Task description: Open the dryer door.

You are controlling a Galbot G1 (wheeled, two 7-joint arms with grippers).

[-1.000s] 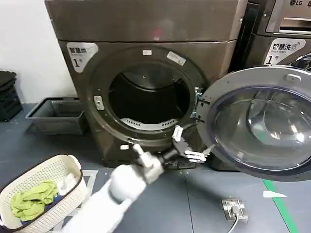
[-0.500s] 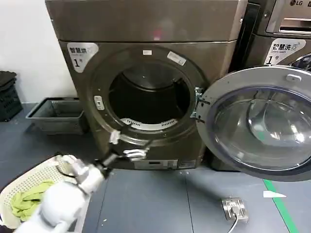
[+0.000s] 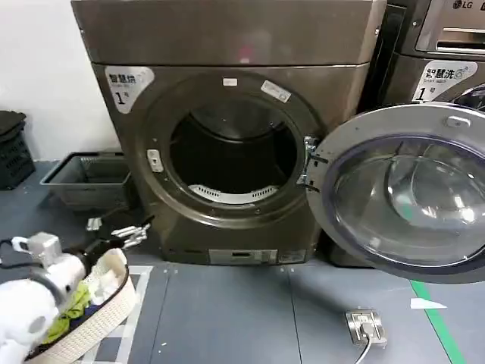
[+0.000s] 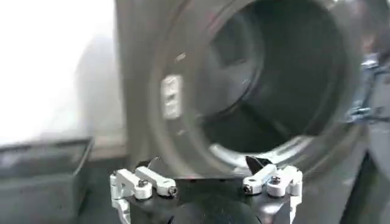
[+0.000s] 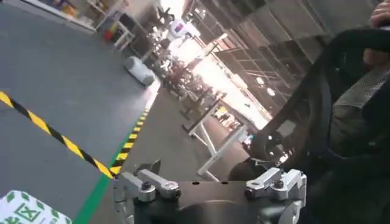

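The dryer door (image 3: 402, 193) stands wide open, swung out to the right on its hinge (image 3: 307, 161), with its grey inner side and glass bowl facing me. The bronze-brown dryer's dark drum opening (image 3: 233, 155) (image 4: 274, 79) is exposed. My left gripper (image 3: 117, 231) (image 4: 204, 165) is open and holds nothing. It hovers low at the left, above the laundry basket's rim and left of the dryer's front, well away from the door. My right gripper (image 5: 207, 173) is open and holds nothing, facing a room away from the machines.
A white laundry basket (image 3: 114, 299) with green cloth sits on the floor at lower left. A grey tray (image 3: 91, 178) lies beside the dryer. The LG machine (image 3: 447, 53) stands behind the open door. A metal floor plate (image 3: 367, 326) lies right of centre.
My left arm has swung left and back, from near the door's lower edge, past the dryer's base, to above the basket. The door has stayed open in the same place.
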